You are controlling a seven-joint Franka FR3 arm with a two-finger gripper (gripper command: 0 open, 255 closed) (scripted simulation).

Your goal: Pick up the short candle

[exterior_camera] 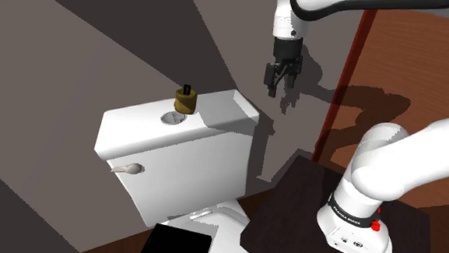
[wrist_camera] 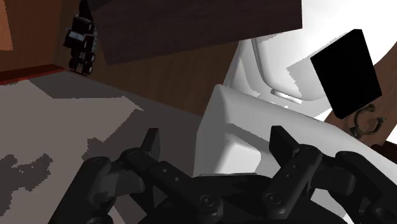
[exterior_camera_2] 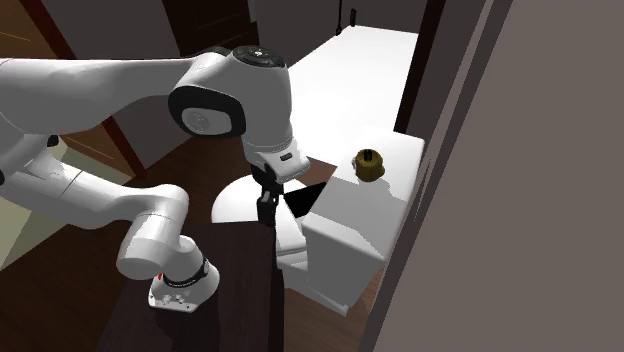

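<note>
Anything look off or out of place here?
A flat, pure black slab lies on the white toilet seat, with no shading. The candle stands upright on the tank; the claw hangs open, apart from it.

Grey walls (exterior_camera: 49, 67), white toilet (exterior_camera: 187, 161) against them, brown wooden floor (exterior_camera: 426, 54)

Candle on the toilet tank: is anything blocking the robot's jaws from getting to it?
Nothing visible does. The candle stands on the tank lid, the open jaws hang in the air toward the shoulder view's right of it, and only bare lid lies between.
</note>
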